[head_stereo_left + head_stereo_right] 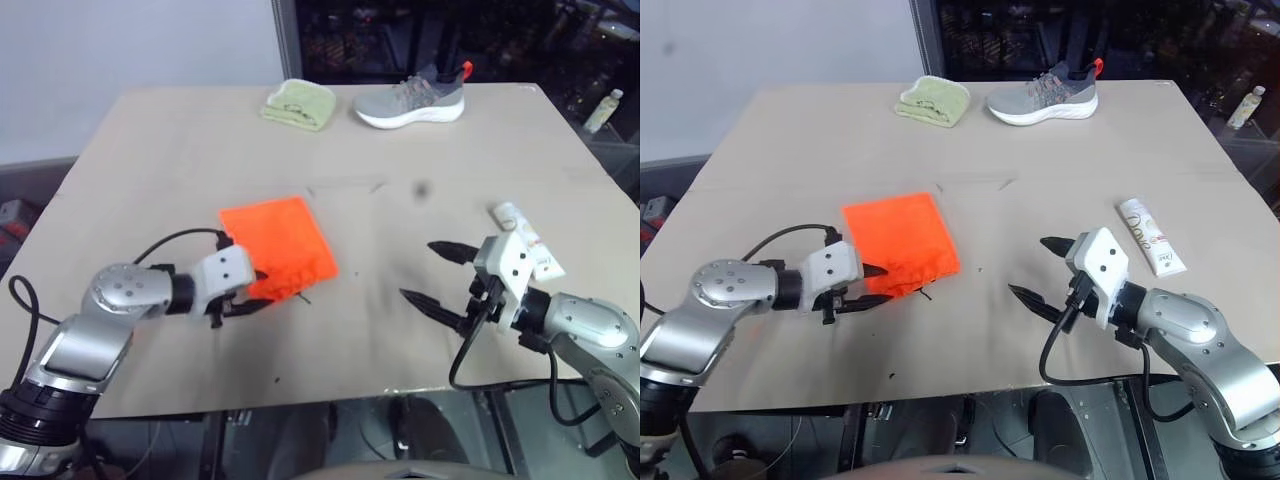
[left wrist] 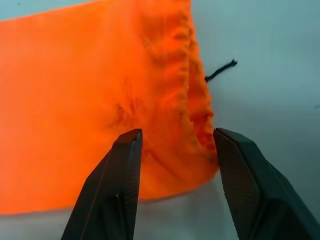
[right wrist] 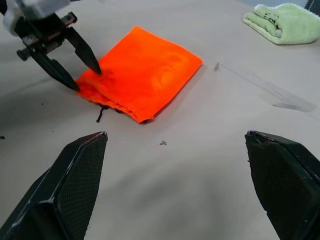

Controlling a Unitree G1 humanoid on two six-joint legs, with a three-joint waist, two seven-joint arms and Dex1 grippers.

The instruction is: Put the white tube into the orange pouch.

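While orange pouch (image 1: 900, 243) lies flat, left claw (image 1: 875, 290) straddles its gathered edge.

Partly hidden or cut off

In your left eye view, the right gripper's (image 1: 433, 272) housing covers part of the left side of the white tube (image 1: 523, 236); its print is too small to read. The left wrist view cuts off the orange pouch (image 2: 90, 100) at two edges.
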